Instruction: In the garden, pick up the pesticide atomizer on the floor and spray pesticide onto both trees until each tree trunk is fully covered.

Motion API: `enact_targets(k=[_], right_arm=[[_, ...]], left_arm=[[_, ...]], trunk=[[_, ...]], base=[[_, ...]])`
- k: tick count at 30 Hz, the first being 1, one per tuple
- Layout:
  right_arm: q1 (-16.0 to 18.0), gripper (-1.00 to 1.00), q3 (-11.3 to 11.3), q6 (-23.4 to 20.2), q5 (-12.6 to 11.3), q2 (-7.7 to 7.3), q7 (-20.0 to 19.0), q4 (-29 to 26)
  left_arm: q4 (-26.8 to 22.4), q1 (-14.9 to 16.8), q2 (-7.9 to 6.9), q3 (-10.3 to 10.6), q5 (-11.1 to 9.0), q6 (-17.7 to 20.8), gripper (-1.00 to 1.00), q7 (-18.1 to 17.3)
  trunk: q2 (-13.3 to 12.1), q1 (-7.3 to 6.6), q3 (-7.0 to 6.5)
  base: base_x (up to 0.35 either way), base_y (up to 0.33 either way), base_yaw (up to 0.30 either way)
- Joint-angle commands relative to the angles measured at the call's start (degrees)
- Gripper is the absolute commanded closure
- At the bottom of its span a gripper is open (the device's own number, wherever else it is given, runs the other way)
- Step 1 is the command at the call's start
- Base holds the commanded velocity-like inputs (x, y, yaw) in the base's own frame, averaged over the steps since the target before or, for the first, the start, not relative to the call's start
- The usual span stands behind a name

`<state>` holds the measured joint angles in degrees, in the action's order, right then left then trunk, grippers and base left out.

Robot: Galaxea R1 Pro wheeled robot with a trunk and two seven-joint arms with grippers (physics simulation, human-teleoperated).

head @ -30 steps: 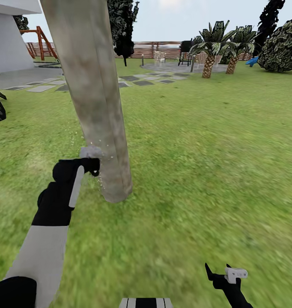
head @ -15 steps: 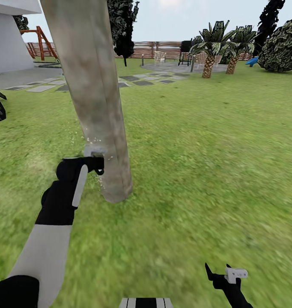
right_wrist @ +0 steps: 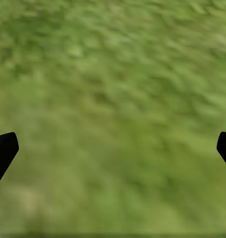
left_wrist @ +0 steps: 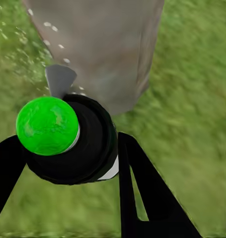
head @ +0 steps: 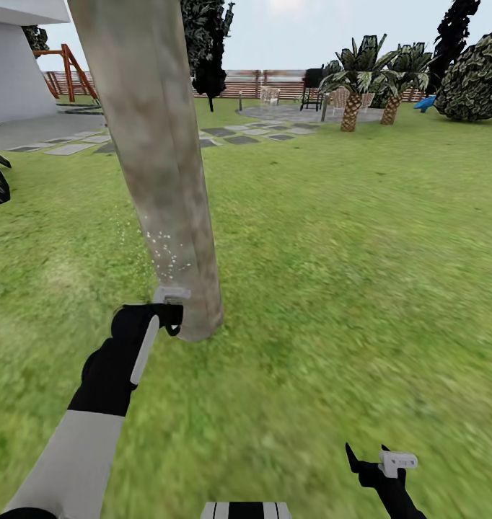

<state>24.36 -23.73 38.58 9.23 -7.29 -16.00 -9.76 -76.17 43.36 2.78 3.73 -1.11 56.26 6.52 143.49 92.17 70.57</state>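
Bkgd: slatted wooden fence (head: 275,83) seen w/ palms (head: 358,79) in front; grey paving slabs (head: 239,135) and a white house wall (head: 15,79) at left.

The left claw (head: 172,311) with atomizer (left_wrist: 63,136) sits beside the tree trunk (head: 159,144) base.

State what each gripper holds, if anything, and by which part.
The left gripper holds the pesticide atomizer, its fingers clamping the black body below the green cap. The right gripper is open over grass and holds nothing.

Grass floor (head: 332,288); tree trunk (head: 163,166) rooted in it; grey paving slabs (head: 239,135) beyond.
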Motion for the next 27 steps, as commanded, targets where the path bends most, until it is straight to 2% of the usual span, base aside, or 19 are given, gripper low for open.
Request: enact_targets(k=[1,4,6,10,12,14,15,16,18,24,27], right_arm=[[-0.01,-1.0,0.0,0.0,0.0,0.0,0.0,0.0],[-0.01,-1.0,0.0,0.0,0.0,0.0,0.0,0.0],[-0.01,-1.0,0.0,0.0,0.0,0.0,0.0,0.0],[-0.01,-1.0,0.0,0.0,0.0,0.09,0.0,0.01],[-0.01,-1.0,0.0,0.03,0.0,0.34,0.04,0.0],[-0.01,-1.0,0.0,0.07,0.06,0.65,0.08,0.02],[-0.01,-1.0,0.0,0.08,0.08,0.74,0.08,0.01],[-0.01,-1.0,0.0,0.09,0.08,0.77,0.09,0.0],[-0.01,-1.0,0.0,0.09,0.09,0.79,0.09,0.0],[-0.01,-1.0,-0.01,0.09,0.09,0.79,0.09,0.0],[-0.01,-1.0,0.0,0.09,0.09,0.79,0.09,0.0]], left_arm=[[2.44,-0.01,-0.01,0.33,0.14,-1.39,1.0,-0.01],[8.41,0.04,0.02,1.11,0.14,-6.61,1.0,0.35],[11.42,0.06,0.06,1.34,0.24,-8.6,1.0,0.61],[12.24,0.26,0.68,2.21,0.56,-9.17,1.0,0.77],[12.27,0.57,2.25,2.44,0.74,-9.15,1.0,0.88],[12.06,0.85,3.49,4.21,0.86,-9.04,1.0,1.4],[11.73,1.06,3.9,6.4,0.85,-8.85,1.0,2.53],[11.46,1.14,4.13,7.27,0.8,-8.75,1.0,3.38],[11.28,1.19,4.24,7.68,0.89,-8.57,1.0,3.86],[12.34,0.47,3.27,6.56,0.9,-8.38,1.0,4.1],[17.82,0.33,2.95,2.5,0.98,-8.73,1.0,4.2]], trunk=[[0.0,-0.01,0.0],[0.0,-0.01,0.0],[0.0,-0.01,0.0],[0.0,-0.01,0.0],[0.0,-0.01,0.0],[0.0,-0.01,0.0],[0.0,-0.01,0.0],[0.0,-0.01,0.0],[0.0,-0.01,0.0],[0.0,-0.01,0.0],[0.0,-0.01,0.0]], base=[[0.0,0.0,0.0],[0.0,0.0,0.0],[0.0,0.0,0.0],[0.0,0.0,0.0],[0.0,0.0,0.0],[0.0,0.0,0.0],[0.0,0.0,0.0],[0.0,0.0,0.0],[0.0,0.0,0.0],[0.0,0.0,0.0],[0.0,0.0,0.0]])
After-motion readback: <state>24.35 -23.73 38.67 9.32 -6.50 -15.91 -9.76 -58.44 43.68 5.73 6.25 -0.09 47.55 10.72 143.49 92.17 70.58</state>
